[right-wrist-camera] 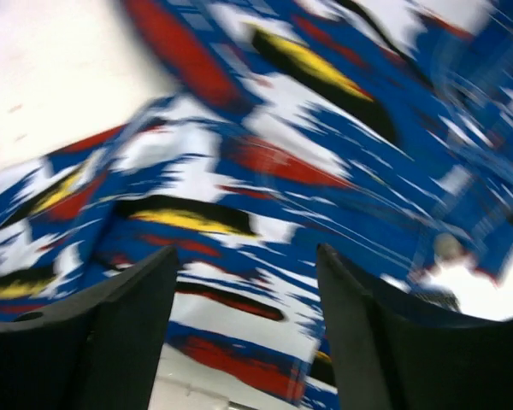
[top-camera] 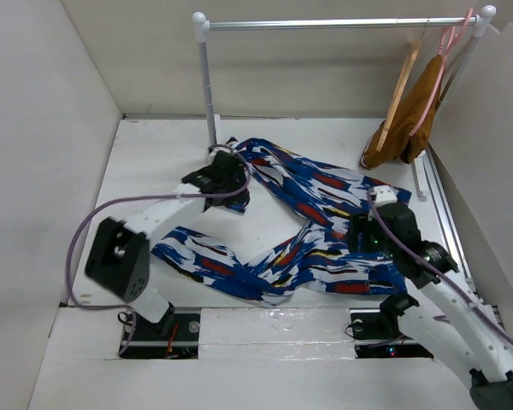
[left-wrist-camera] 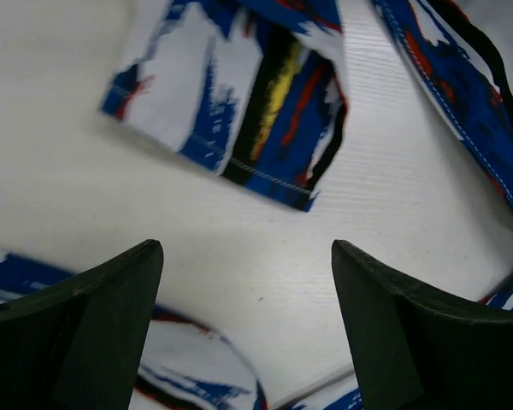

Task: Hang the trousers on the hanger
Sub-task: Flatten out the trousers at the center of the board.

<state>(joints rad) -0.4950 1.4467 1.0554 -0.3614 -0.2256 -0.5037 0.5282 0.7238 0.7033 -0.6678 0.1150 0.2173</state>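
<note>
Both the left fingers (left-wrist-camera: 85,333) and right fingers (right-wrist-camera: 94,333) stand open and empty just above the bright blue streaked fabric trousers (top-camera: 316,205) sprawled on the white bench (top-camera: 154,154), so laying-out looks in hand; next, they likely regrip it for the light tan wooden hanger (top-camera: 402,85), well beyond them.

I count one pair of trousers (top-camera: 308,213), two hangers (one wooden hanger (top-camera: 400,90), one pink hanger (top-camera: 439,85)), one mustard garment (top-camera: 410,128), one rail (top-camera: 342,24), and two arms: a left end effector (left-wrist-camera: 244,252) and a right end effector (right-wrist-camera: 244,256).
</note>
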